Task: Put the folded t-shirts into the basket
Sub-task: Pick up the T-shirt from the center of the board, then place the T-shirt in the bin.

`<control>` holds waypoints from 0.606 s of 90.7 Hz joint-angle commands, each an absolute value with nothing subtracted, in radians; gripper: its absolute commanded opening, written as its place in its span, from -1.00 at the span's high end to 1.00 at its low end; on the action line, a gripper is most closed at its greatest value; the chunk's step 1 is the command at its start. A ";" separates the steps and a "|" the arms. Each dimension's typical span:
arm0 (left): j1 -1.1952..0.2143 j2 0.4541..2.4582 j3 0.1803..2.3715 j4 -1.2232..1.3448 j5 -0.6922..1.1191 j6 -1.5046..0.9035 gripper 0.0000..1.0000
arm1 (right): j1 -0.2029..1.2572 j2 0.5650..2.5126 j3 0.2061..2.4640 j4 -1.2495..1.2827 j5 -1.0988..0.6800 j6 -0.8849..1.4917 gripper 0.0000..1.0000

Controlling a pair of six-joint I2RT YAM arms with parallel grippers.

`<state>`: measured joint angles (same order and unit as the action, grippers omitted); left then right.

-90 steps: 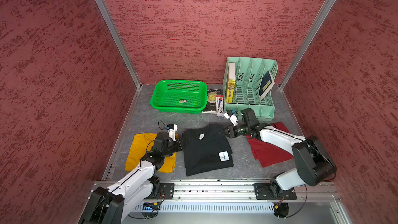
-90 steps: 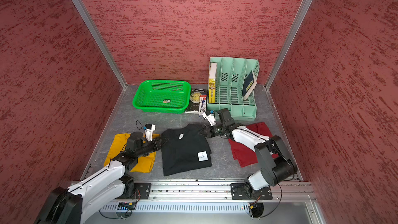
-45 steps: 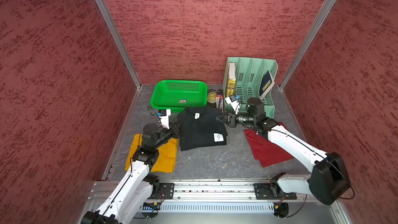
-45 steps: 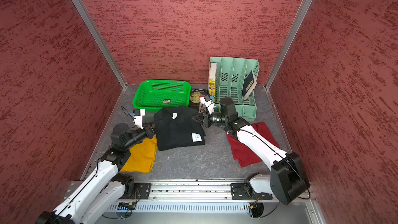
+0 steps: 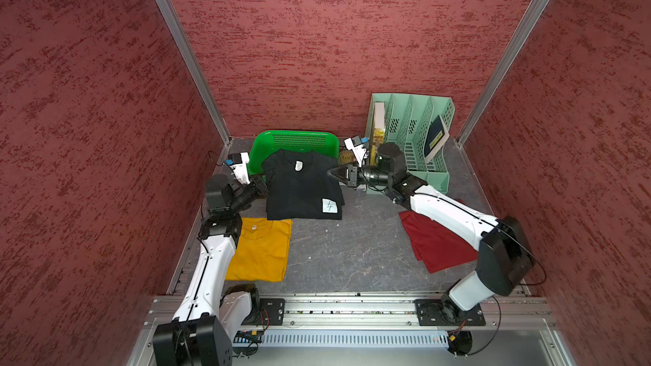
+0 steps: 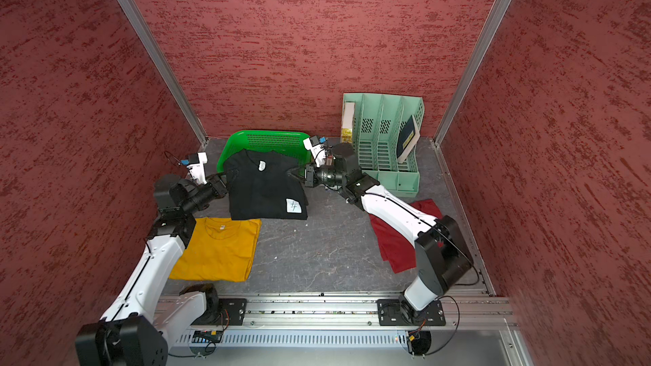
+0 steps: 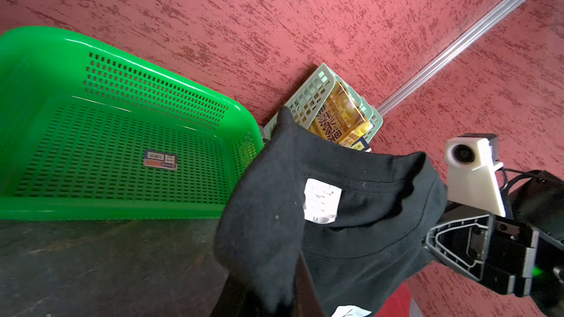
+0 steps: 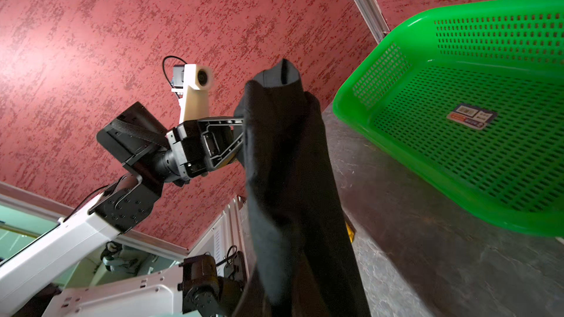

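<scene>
The black folded t-shirt (image 5: 302, 188) (image 6: 262, 186) with its white patch hangs in the air between my two arms, its far edge over the front rim of the bright green basket (image 5: 292, 139) (image 6: 267, 139). My left gripper (image 5: 263, 184) (image 6: 223, 186) is shut on the shirt's left edge and my right gripper (image 5: 331, 173) (image 6: 293, 172) is shut on its right edge. The basket (image 7: 91, 135) (image 8: 476, 111) holds nothing, only a label on its floor. The mustard yellow t-shirt (image 5: 262, 249) lies flat at front left. The dark red t-shirt (image 5: 435, 246) lies at front right, partly under my right arm.
A mint-green file organiser (image 5: 412, 135) with books stands at the back right, close beside my right wrist. A book (image 5: 347, 158) lies flat between basket and organiser. Red walls close in on three sides; a metal rail (image 5: 352, 308) runs along the front.
Both grippers have lifted the black t-shirt off the table and carried it back toward the basket; its far edge now overlaps the basket's front rim.
</scene>
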<state>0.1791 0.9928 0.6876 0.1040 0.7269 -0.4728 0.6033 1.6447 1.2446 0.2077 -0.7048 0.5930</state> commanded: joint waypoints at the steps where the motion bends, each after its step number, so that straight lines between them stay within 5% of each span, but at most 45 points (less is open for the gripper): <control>1: 0.206 1.067 0.770 0.097 0.759 -0.430 1.00 | 0.618 1.746 1.327 0.356 -0.637 0.692 1.00; 55: 0.225 1.531 1.186 0.007 0.736 -0.201 1.00 | 0.579 2.205 1.903 0.216 -0.458 0.741 1.00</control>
<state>0.2214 1.4555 1.1275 0.0235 0.7383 -0.2710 0.6010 2.1464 1.8069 0.2417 -0.5224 0.7197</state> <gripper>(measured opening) 0.087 0.093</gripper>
